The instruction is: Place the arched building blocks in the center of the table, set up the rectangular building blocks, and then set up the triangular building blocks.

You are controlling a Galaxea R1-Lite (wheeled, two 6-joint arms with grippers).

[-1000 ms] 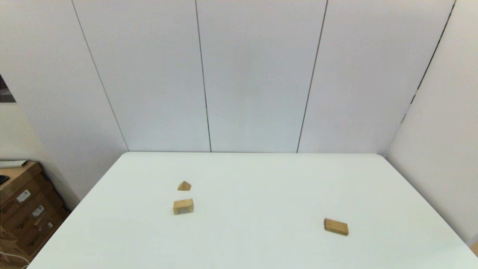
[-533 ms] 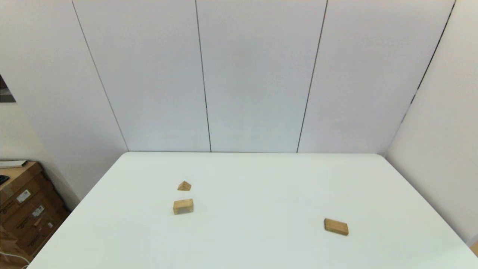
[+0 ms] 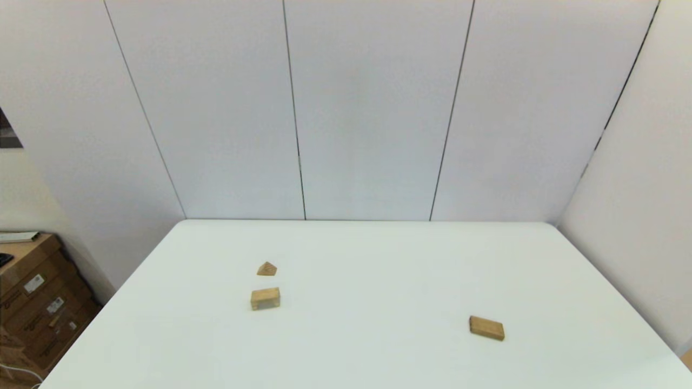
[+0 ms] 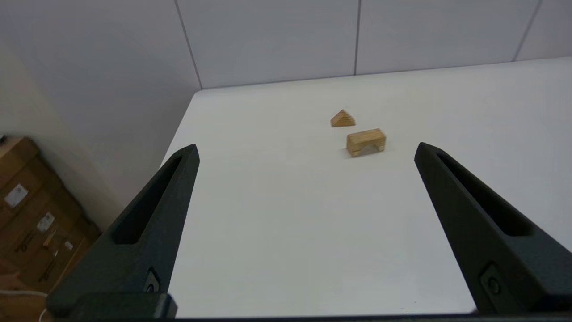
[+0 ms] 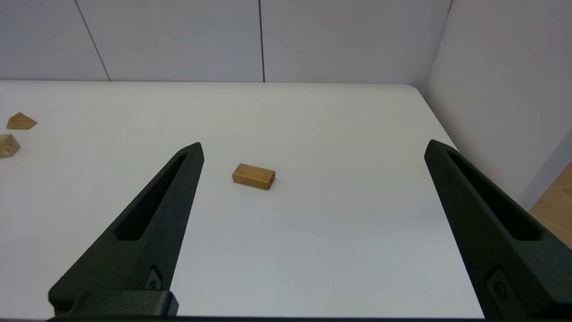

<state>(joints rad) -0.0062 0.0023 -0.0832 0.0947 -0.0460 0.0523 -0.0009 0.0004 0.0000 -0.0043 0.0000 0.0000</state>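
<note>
The arched block (image 3: 265,299) stands on the white table (image 3: 367,270) left of centre, its hollow facing down; the left wrist view shows it too (image 4: 366,141). Just behind it sits the small triangular block (image 3: 266,268) (image 4: 342,118). The rectangular block (image 3: 486,328) lies flat at the near right (image 5: 253,176). Neither arm shows in the head view. My left gripper (image 4: 306,150) hangs open over the near left of the table, well short of the arched block. My right gripper (image 5: 313,145) hangs open near the table's front right, with the rectangular block farther ahead.
Cardboard boxes (image 3: 32,302) stand on the floor off the table's left edge. White wall panels close the back and right sides. The table's rounded right corner (image 5: 415,89) lies near the right wall.
</note>
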